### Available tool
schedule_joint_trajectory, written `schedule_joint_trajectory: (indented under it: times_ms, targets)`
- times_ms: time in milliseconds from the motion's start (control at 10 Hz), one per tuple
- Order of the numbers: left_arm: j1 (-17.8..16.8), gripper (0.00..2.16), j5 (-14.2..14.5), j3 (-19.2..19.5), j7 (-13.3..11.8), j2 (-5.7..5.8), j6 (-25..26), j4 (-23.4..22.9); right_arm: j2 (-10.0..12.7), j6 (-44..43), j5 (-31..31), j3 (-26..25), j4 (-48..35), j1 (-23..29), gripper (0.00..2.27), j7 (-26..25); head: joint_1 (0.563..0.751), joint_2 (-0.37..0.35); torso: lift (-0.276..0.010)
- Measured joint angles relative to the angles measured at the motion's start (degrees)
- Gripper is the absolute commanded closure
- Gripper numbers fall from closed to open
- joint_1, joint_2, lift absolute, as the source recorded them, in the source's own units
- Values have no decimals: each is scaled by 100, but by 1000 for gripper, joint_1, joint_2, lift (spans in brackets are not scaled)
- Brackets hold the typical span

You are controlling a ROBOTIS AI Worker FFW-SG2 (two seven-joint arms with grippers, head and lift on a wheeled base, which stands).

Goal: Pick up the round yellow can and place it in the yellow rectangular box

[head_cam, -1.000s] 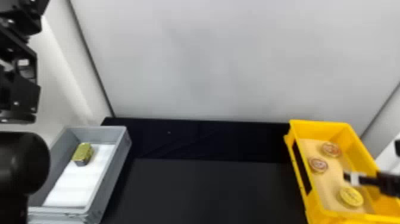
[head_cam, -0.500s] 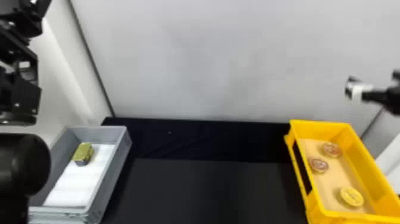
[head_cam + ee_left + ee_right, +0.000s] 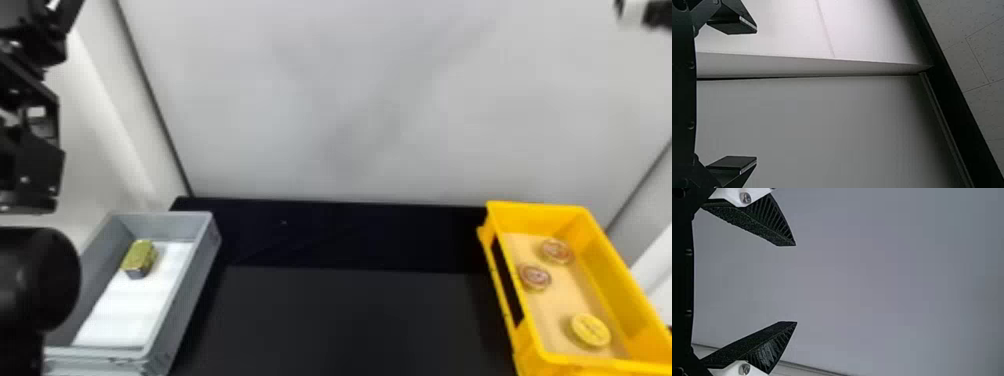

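A pale wall (image 3: 350, 100) is standing behind the black table (image 3: 350, 320). The round yellow can (image 3: 590, 330) is lying inside the yellow rectangular box (image 3: 607, 280), on the tan bottom, towards the end nearer the robot, its round face turning upward. Its axis is apparently running upright, so no long side is asking for a matched wrist angle. Two reddish round tins (image 3: 556, 251) (image 3: 535, 277) are sitting farther along the same box. The right gripper (image 3: 796, 284) is hanging well apart from the can, at the head view's upper right edge; the can is thus lying below it and somewhat to the robot's left. Its fingers (image 3: 760, 229) are standing spread, pinching nothing. The right arm is clearly being the nearer one. The left gripper (image 3: 756, 94) is waiting on the other side, also spread, beyond the grey box (image 3: 185, 280) holding a gold-topped tin (image 3: 140, 256). Judgement: the placement is looking complete, so the next move is calling for parking the right arm; a low path would be risking a knock against the yellow box's side.
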Motion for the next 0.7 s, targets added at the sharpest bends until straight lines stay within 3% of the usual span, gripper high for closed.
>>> schedule_joint_trajectory:
  times_ms: [200, 400, 700]
  targets:
    - [19, 111, 3, 45, 0, 26, -27, 0, -69, -742, 233, 257, 36, -446, 73, -374, 663, 54, 1]
    - [32, 111, 9, 74, 0, 49, -52, 0, -276, -1319, -37, 496, 252, -969, 76, -785, 663, 54, 1]
    - [33, 110, 17, 100, 3, 85, -89, 11, -608, -1945, -294, 902, 708, -1731, 75, -940, 663, 54, 1]
